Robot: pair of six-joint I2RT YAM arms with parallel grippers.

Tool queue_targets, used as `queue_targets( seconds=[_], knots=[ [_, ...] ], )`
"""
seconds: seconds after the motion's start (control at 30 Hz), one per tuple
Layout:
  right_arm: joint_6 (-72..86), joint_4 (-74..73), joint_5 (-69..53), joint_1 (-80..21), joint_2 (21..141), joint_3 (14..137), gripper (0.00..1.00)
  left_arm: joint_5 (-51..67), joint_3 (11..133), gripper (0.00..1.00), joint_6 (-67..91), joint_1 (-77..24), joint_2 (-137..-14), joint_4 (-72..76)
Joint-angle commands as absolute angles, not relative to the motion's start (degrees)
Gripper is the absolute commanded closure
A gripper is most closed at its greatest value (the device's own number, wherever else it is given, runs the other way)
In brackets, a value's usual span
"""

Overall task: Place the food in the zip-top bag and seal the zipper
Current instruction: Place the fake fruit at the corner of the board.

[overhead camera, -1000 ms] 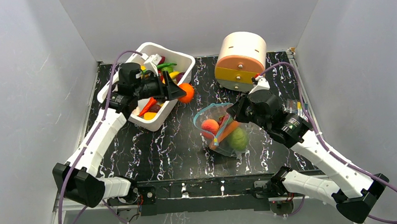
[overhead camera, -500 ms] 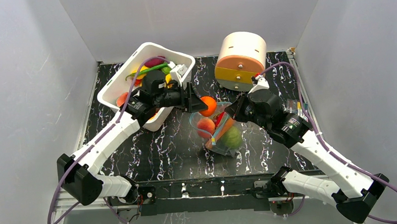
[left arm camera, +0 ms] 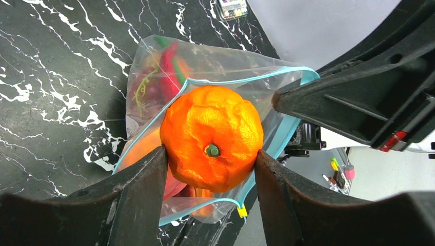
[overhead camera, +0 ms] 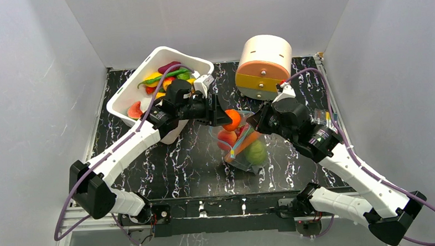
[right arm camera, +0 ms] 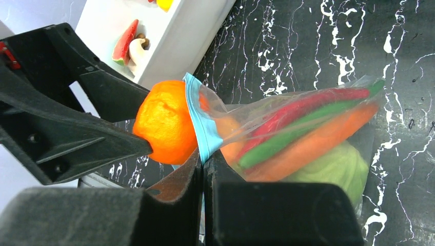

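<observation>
Orange [left arm camera: 211, 138] squeezed between left gripper [left arm camera: 208, 161] fingers, sitting right at open mouth of zip-top bag [left arm camera: 154, 77], mid-table. Right gripper [right arm camera: 203, 166] pinched tight on bag's teal zipper [right arm camera: 196, 120], propping mouth up. Carrot [right arm camera: 308, 146], cabbage [right arm camera: 341, 169], red chili [right arm camera: 302, 109] already inside. White bin [overhead camera: 121, 96] back-left, more toy food in it.

This is a robotics lab test cell: plain pale grey panel walls [overhead camera: 30, 81] box in a black, white-veined marble-pattern surface [overhead camera: 189, 157], and white-and-black robot arms [overhead camera: 122, 152] with trailing purple cables [overhead camera: 311, 70] are bolted to a dark base rail [overhead camera: 230, 205].
</observation>
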State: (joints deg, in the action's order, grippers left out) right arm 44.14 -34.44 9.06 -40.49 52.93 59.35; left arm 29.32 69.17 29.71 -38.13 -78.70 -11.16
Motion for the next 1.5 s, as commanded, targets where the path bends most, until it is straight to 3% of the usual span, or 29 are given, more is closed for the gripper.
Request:
queue_targets(
  seconds=[0.0, 0.37, 0.6, 0.7, 0.77, 1.17, 1.47],
  knots=[
    [45.2, -27.0, 8.5, -40.7, 51.1, 62.0, 1.00, 28.8, 68.4, 0.60, 28.4, -38.9, -80.5, -10.9],
    [46.0, -26.0, 7.2, -40.6, 51.7, 61.5, 1.00, 28.8, 68.7, 0.52, 28.5, -39.8, -82.3, -10.5],
    [46.4, -25.8, 7.8, -40.7, 51.4, 61.3, 1.00, 29.8, 69.1, 0.28, 30.2, -40.2, -81.7, -9.9],
    [46.8, -25.7, 8.1, -40.6, 51.2, 61.4, 1.00, 29.9, 69.3, 0.11, 30.8, -40.2, -80.2, -9.2],
    [47.1, -25.5, 8.3, -40.6, 51.1, 61.3, 1.00, 29.8, 69.7, 0.09, 31.0, -40.2, -79.2, -9.2],
    [54.4, -24.7, 11.3, -40.7, 48.8, 60.6, 1.00, 25.9, 74.4, 0.11, 25.6, -40.2, -72.6, -14.9],
    [63.4, -22.8, 15.3, -40.6, 45.0, 57.3, 1.00, 30.1, 69.6, 0.28, 17.4, -40.2, -67.5, -18.2]
  ],
)
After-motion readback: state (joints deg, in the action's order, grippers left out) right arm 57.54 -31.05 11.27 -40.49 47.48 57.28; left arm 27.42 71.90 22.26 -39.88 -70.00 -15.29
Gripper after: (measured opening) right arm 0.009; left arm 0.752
